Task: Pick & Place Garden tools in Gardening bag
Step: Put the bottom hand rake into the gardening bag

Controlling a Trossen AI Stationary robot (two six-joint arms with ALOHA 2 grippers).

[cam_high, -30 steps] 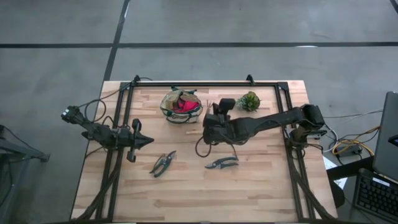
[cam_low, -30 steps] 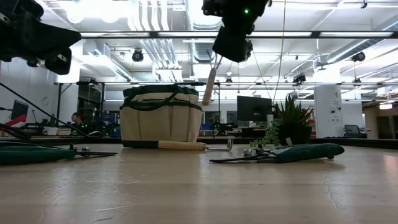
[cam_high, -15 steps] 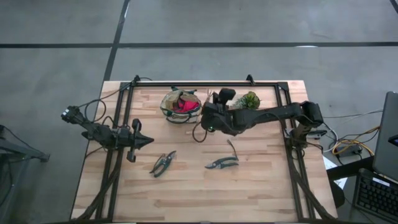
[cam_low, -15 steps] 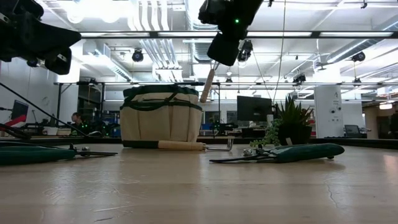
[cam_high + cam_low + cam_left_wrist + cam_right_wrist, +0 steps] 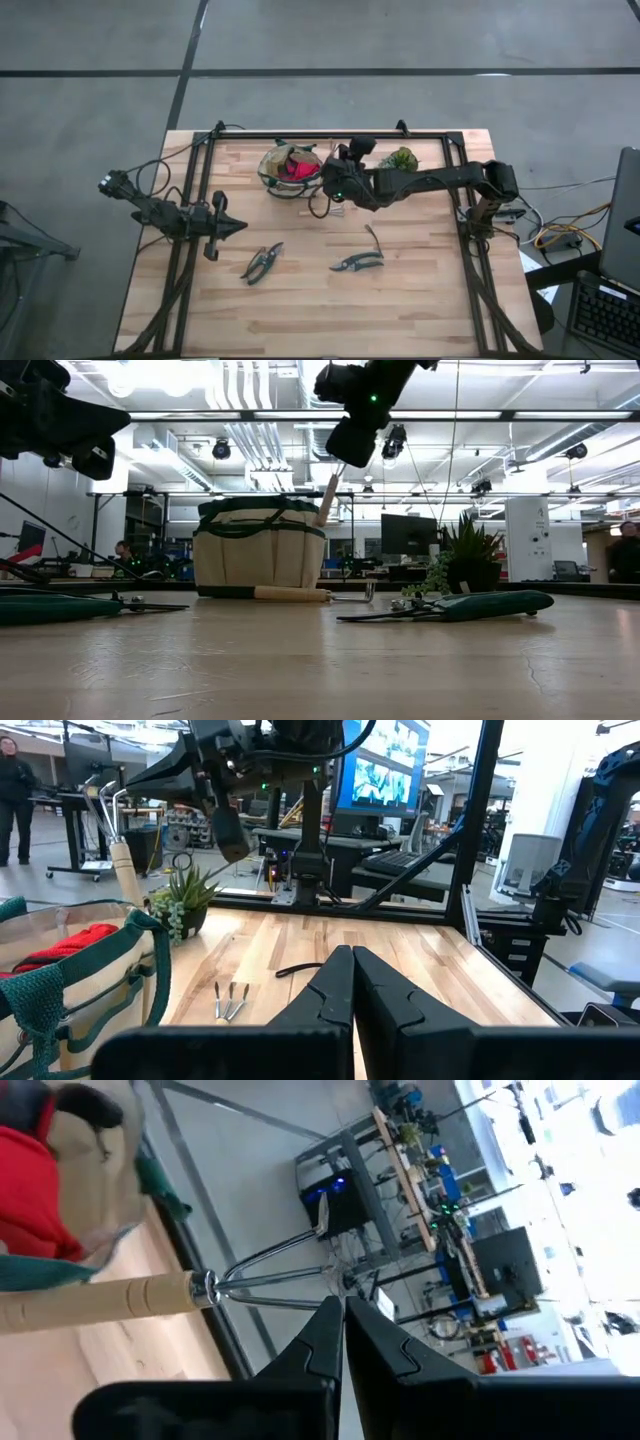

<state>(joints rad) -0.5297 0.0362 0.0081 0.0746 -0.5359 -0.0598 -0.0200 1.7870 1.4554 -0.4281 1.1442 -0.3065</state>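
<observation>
- The wooden-handled rake (image 5: 328, 500) is held in the closed fingers of the right gripper (image 5: 335, 182), just beside the gardening bag (image 5: 290, 168), its handle hanging tilted at the bag's rim.
- The carrying step is judged nearly done; next, the handle must be brought over the bag's opening and released.
- A red piece (image 5: 297, 169) is seen inside the bag.
- Two pruning shears (image 5: 261, 262) (image 5: 357, 263) are left on the wooden tabletop (image 5: 300, 320), well apart from the bag.
- The left gripper (image 5: 222, 226) waits apart, fingers closed and empty.
- A potted plant (image 5: 401, 160) stands near; a workshop with desks lies behind.
</observation>
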